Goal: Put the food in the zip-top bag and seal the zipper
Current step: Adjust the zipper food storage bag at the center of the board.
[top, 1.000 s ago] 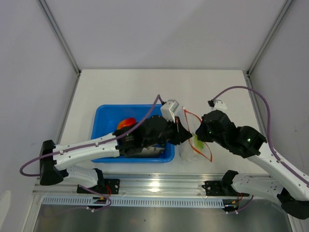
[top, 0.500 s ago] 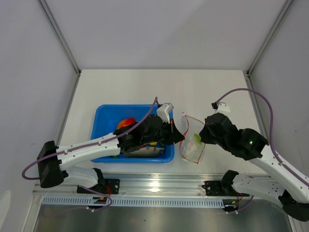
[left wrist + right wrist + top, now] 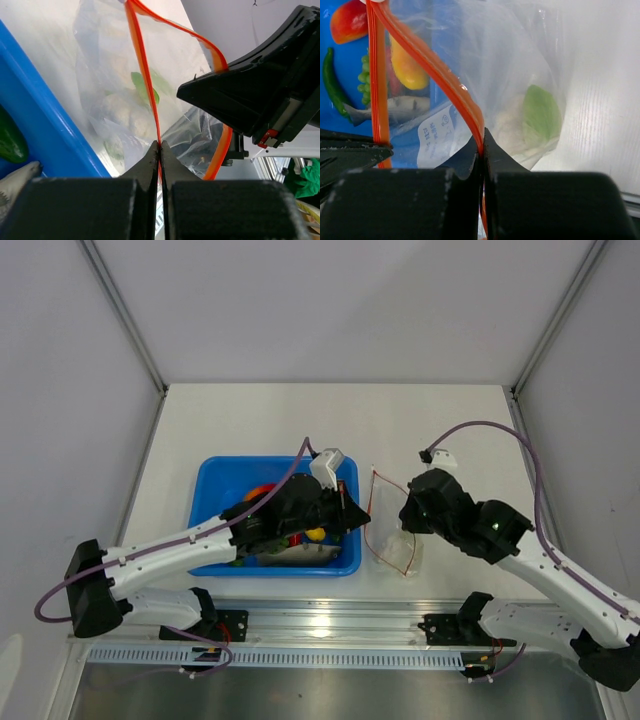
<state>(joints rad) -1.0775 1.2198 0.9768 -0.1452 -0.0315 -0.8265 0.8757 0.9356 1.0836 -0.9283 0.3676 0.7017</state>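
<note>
Over the last second the left hand has drawn back toward 9 o'clock. The zip-top bag has come with it and now lies just beside the right wall of the blue tray. The tray, at 8 o'clock on the desk, holds a tomato, mango, grapes and fish. The left hand is pinched tight on the zipper. The bag, at 4 o'clock, holds cauliflower with a green leaf. The right hand is clamped on the opposite strip, and the mouth gapes between them.
</note>
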